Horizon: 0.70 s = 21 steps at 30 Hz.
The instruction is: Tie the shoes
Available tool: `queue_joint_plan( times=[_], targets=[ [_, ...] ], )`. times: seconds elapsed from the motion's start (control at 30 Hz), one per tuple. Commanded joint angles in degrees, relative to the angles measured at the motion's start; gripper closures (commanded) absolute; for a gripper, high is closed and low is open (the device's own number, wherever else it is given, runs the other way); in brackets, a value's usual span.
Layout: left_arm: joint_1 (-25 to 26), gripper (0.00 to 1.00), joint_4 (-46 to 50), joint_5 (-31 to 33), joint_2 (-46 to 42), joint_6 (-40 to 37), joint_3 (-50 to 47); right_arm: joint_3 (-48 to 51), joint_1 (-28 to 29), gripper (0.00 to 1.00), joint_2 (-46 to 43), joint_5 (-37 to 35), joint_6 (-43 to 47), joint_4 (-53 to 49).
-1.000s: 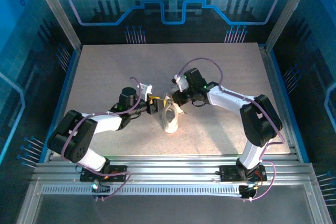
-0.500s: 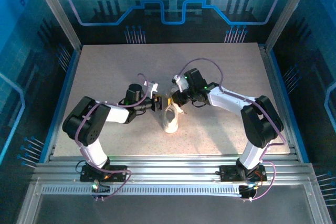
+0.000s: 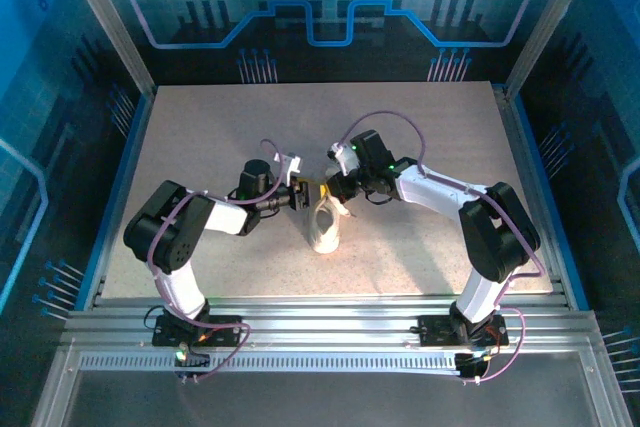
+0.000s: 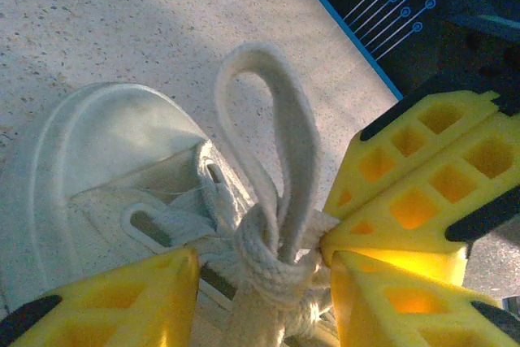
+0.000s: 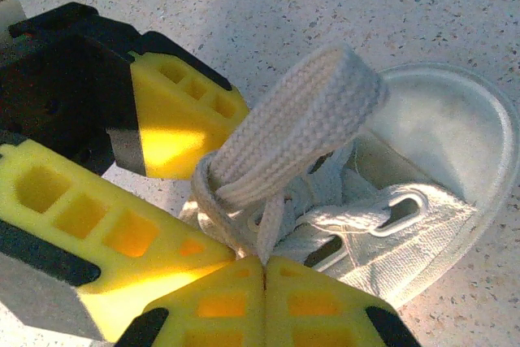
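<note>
Item count: one white sneaker [image 3: 323, 227], two arms, two grippers. The sneaker rests on the speckled table [image 3: 200, 127] near its centre, between the two arms, with both grippers converging on its laced upper part. In the top view, the left gripper [image 3: 303, 197] lies just beside the sneaker on its left, and the right gripper [image 3: 333, 190] lies just beside it on the right; the two grippers are near each other above the shoe. One white lace [image 4: 244, 318] rises from the shoe into one knot [image 4: 264, 262], and one upright loop [image 4: 272, 111] stands above that knot. In the left wrist view, the left gripper's two yellow fingers [image 4: 114, 302] stand apart, one on each side of the knot. The right-hand finger is at the edge of the knot, and a visible gap remains at the left-hand finger. Nothing is clamped between them. In the right wrist view, the right gripper's two fingers are pressed together along one seam, and a strand of the lace enters that seam just beside the knot, so this gripper is clamped on the lace. Four yellow fingers in total are visible in each wrist view. The shoe's rounded toe and two slotted eyelets appear beside the knot.
</note>
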State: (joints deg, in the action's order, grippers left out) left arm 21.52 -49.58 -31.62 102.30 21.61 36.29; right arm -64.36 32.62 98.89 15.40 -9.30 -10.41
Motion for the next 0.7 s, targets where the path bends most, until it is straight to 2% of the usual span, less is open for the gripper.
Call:
queue_joint_plan(
  times=[0.0,0.13,0.67],
  targets=[
    [-0.7,0.54,-0.9,-1.6,-0.9,1.1,0.5,0.6,0.5,1.0,-1.6,0.3,0.7,1.0],
    [-0.7,0.58,-0.2,-2.4,0.4,1.6,1.8,0.8,0.5,1.0,-1.9,0.4,0.5,1.3],
    [-0.2,0.65,-0.6,-2.5,2.7,2.2,3.2,0.8,0.6,1.0,-2.3,0.1,0.3,0.8]
  ],
)
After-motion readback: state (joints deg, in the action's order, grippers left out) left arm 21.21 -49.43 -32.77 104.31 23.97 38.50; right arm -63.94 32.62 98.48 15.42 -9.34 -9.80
